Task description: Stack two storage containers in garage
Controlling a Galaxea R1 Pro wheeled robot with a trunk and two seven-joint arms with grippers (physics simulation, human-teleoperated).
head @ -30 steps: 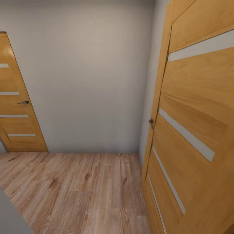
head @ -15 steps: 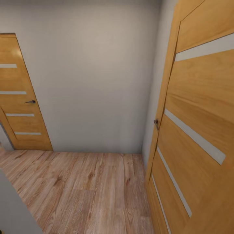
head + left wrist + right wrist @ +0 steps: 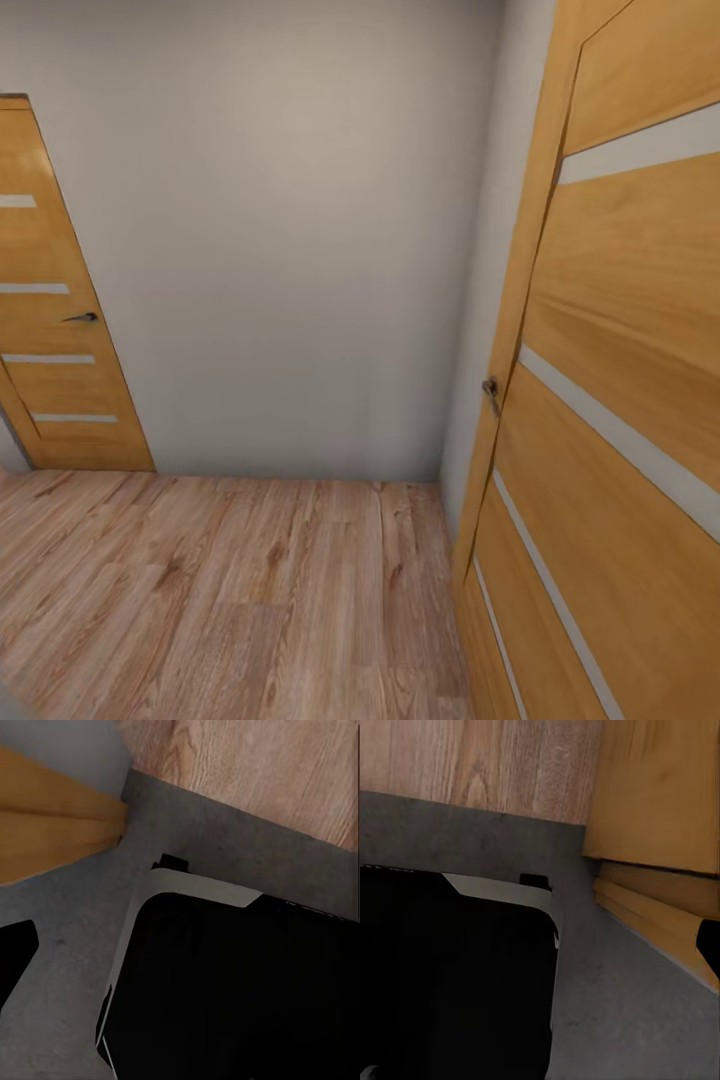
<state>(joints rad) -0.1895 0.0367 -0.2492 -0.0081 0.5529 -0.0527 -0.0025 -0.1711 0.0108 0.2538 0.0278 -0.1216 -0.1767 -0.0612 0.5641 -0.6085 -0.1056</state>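
The two storage containers are out of view. In the head view I face a plain grey-white wall (image 3: 300, 250) at the end of a light wood plank floor (image 3: 230, 590). In the left wrist view, dark grey concrete floor (image 3: 225, 832) meets wood planks (image 3: 285, 765), with my black, white-edged base (image 3: 240, 990) over it. The right wrist view has the same grey floor (image 3: 622, 1005) and base (image 3: 450, 975). A dark shape at the edge of each wrist view may be a finger; jaw state is unclear.
A wooden door with pale stripes (image 3: 620, 400) stands open close on my right, its handle (image 3: 490, 390) at mid height. Another striped wooden door (image 3: 50, 330) is shut at the far left. Orange door wood (image 3: 660, 795) lies beside the base.
The head camera has shifted: the right door's edge has slid rightward in the picture, and the grey corner at the lower left has almost left the frame.
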